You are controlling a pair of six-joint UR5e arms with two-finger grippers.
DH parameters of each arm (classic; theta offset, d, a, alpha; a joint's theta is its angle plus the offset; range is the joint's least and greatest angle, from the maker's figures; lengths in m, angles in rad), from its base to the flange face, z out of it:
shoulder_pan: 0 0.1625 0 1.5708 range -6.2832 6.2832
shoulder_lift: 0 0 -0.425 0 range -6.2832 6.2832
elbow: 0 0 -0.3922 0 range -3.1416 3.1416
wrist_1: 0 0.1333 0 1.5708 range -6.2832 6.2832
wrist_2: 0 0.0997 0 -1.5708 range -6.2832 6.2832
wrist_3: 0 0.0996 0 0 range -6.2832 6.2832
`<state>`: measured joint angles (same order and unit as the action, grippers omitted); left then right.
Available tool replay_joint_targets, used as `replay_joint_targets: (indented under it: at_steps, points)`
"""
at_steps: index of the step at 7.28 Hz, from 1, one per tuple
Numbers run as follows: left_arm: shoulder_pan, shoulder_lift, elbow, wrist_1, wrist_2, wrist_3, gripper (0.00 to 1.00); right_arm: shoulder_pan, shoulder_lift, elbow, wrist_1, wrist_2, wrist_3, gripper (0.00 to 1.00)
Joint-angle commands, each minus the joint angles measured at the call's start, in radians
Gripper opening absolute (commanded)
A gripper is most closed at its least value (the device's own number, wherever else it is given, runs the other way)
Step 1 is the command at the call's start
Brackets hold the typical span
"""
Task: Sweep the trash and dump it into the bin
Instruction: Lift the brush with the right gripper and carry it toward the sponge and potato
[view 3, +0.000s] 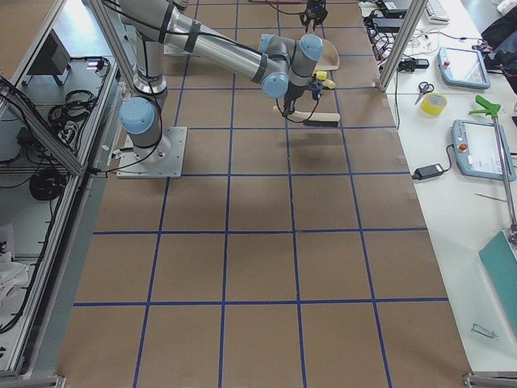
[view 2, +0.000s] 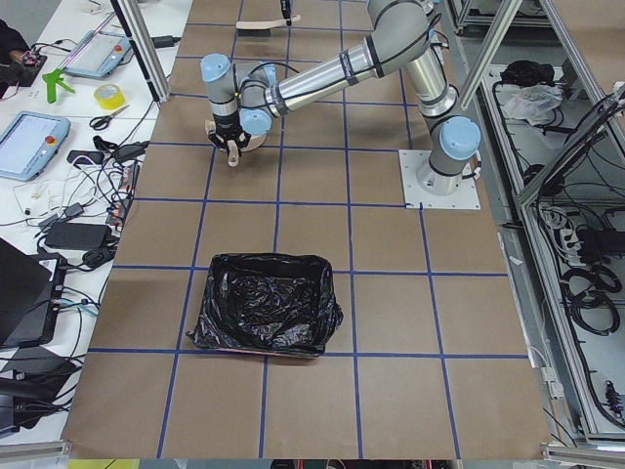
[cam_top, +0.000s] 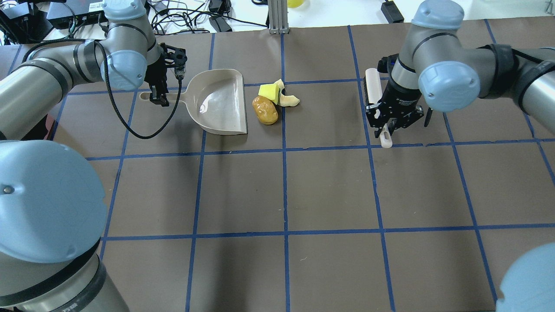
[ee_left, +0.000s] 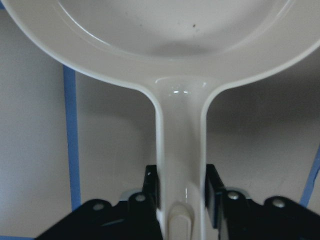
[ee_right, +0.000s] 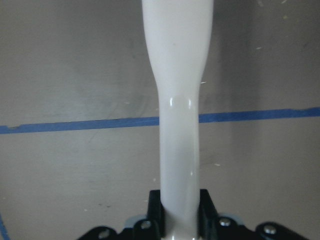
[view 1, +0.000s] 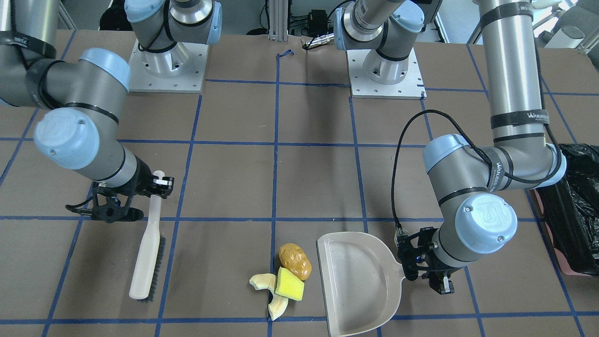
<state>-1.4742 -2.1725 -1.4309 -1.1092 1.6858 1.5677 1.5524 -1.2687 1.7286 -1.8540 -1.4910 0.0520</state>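
Note:
The trash lies in a heap on the table: an amber-brown blob (view 1: 295, 261) (cam_top: 265, 109), a yellow-green wedge (view 1: 289, 283) (cam_top: 269, 91) and pale cream rind slices (view 1: 262, 281) (cam_top: 289, 100). The beige dustpan (view 1: 358, 285) (cam_top: 219, 102) (ee_left: 175, 30) lies flat, its open edge next to the blob. My left gripper (view 1: 412, 264) (cam_top: 159, 93) (ee_left: 181, 187) is shut on the dustpan's handle. My right gripper (view 1: 157, 187) (cam_top: 386, 129) (ee_right: 179, 207) is shut on the handle of a white brush (view 1: 147, 252) (cam_top: 373, 86) (ee_right: 177, 100), well to the trash's other side. The black-lined bin (view 1: 578, 206) (view 2: 264, 303) stands beyond my left arm.
Blue tape lines (cam_top: 285, 151) grid the brown table. The arm bases (view 1: 168, 65) (view 1: 386, 70) stand at the robot's side. Cables and devices (cam_top: 186, 17) lie past the table's far edge. Benches with tablets and tools (view 2: 39, 137) flank the table in the side views.

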Motion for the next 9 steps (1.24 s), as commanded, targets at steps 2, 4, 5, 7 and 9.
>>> replay_joint_targets:
  at_steps: [2,4,5,7,9]
  points:
    - [0.000,0.000,0.000,0.000,-0.002,0.000,0.01,0.155,0.009,-0.003,-0.008,0.058,0.213,0.00]
    - [-0.002,-0.001,0.000,0.000,0.000,-0.002,0.01,0.196,0.041,-0.004,-0.030,0.063,0.245,0.00]
    - [-0.002,-0.001,0.001,0.000,0.000,-0.002,0.01,0.228,0.069,-0.010,-0.116,0.075,0.297,0.00]
    - [-0.002,-0.001,0.001,0.000,0.000,0.000,0.01,0.256,0.103,-0.064,-0.131,0.075,0.309,0.00]
    - [-0.002,0.000,0.001,-0.001,0.000,0.000,0.01,0.297,0.150,-0.098,-0.133,0.077,0.354,0.00]
